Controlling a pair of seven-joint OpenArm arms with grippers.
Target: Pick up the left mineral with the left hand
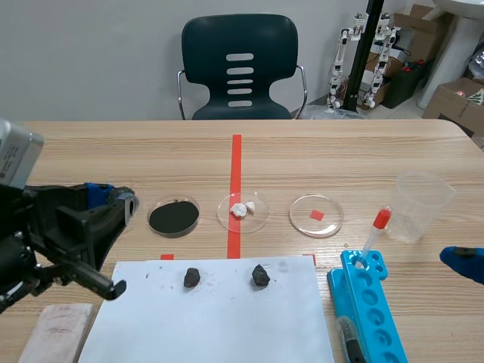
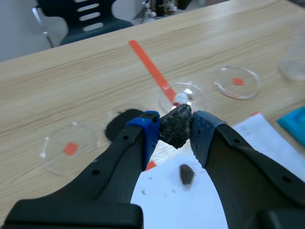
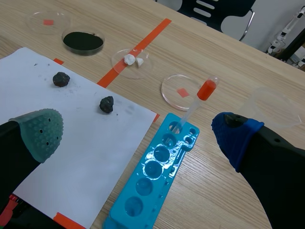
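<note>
Wooden bench [image 1: 340, 151]: the left mineral [image 1: 192, 277] is held and two others lie on paper [image 1: 227, 325]. From the left wrist, the left gripper [image 2: 174, 129] is clenched on a dark rock [image 2: 175, 125], with a smaller stone [image 2: 186, 173] on the paper under it. From the right wrist, the right gripper [image 3: 138, 136] is released above a blue rack [image 3: 152, 176].

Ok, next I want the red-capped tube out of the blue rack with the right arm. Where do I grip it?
Likely the clear stem just under the red cap of the tube, from above with the open right gripper. Its lower end sits in the blue rack, so only the top is free. It leans toward the plastic cup, so lift along that lean.
</note>
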